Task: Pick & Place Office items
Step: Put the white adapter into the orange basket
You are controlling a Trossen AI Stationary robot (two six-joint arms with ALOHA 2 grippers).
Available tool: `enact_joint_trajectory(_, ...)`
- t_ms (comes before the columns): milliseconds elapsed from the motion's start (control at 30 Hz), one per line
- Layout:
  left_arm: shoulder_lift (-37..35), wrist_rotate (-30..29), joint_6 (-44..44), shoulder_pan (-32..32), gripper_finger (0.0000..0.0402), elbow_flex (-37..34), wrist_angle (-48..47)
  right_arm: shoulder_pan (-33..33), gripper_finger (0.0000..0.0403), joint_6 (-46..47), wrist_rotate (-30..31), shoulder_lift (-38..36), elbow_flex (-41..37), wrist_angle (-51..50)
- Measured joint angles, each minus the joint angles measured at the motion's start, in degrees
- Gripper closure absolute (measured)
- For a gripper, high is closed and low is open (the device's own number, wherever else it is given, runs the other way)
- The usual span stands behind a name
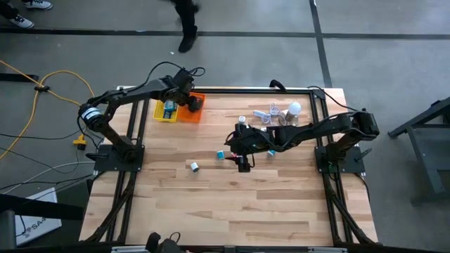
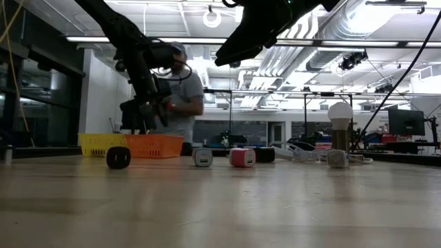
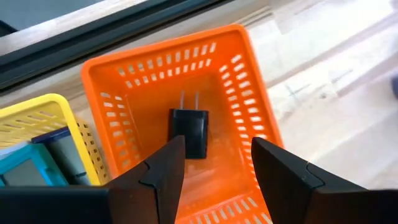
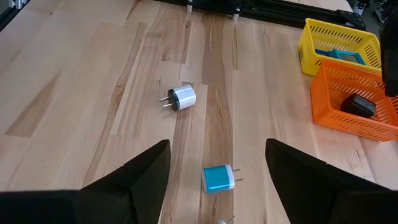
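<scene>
My left gripper (image 3: 214, 171) hangs open above the orange basket (image 3: 186, 99) at the table's far left. A black plug-shaped item (image 3: 189, 130) lies flat on the basket floor, clear of the fingers. Beside it, the yellow basket (image 3: 43, 134) holds light-blue and dark pieces. My right gripper (image 4: 214, 180) hovers open over the table's middle. Below it, a light-blue item (image 4: 217, 178) and a white one (image 4: 180, 98) lie on the wood. The low view also shows a black item (image 2: 118, 157) and a pink-red one (image 2: 242, 157) resting on the table.
A white light bulb (image 1: 294, 109) and a white cable (image 1: 271, 112) lie at the far right of the table. A black frame rail (image 1: 232, 90) runs along the far edge behind the baskets. A person (image 2: 182, 96) stands beyond the table. Bare wood fills the near half (image 1: 225, 211).
</scene>
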Motion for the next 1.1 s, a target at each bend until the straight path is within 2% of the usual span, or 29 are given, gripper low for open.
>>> enact_joint_trajectory(600,-9.55,0.00,3.54,-7.12,0.0222,0.00,-6.75,-0.01,0.0152,0.00,0.01,0.00,0.00,0.00)
enact_joint_trajectory(967,-16.08,-0.06,3.54,-16.40,0.0222,0.00,-17.08,-0.01,0.0152,0.01,0.01,0.00,0.00,0.00)
enact_joint_trajectory(1100,-17.83,-1.83,3.55,-21.13,0.0222,0.00,-19.07,-0.01,0.0152,0.00,0.01,0.00,-0.01,0.00)
